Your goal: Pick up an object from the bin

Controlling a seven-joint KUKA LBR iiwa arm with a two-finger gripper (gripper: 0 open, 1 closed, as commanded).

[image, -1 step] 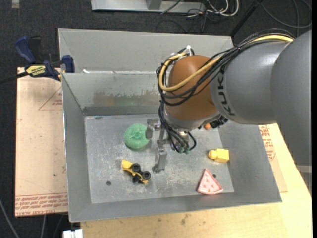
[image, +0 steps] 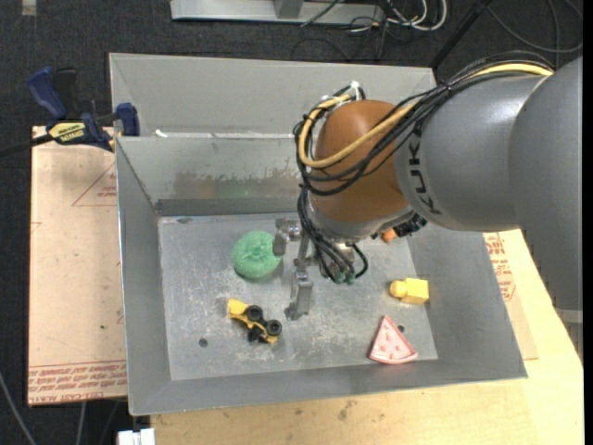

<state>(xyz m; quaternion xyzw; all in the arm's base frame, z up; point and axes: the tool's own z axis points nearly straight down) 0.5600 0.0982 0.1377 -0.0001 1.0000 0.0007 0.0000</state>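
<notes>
Hanging low over the middle of the bin (image: 185, 276): claw (image: 297, 293) | open or shut: cannot tell | green round lump (image: 256, 255) just beside it, toward the left edge | yellow-and-black toy car (image: 253, 320) near the front edge | yellow block (image: 410, 291) and pink wedge (image: 392, 342) toward the right edge

Soft, even light (faint shadows) across the bin (image: 195, 248).

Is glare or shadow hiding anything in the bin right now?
Camera view: even light, no hard glare on the bin floor; the back wall carries only dull brownish scuffs; the arm covers the rear right corner.
</notes>
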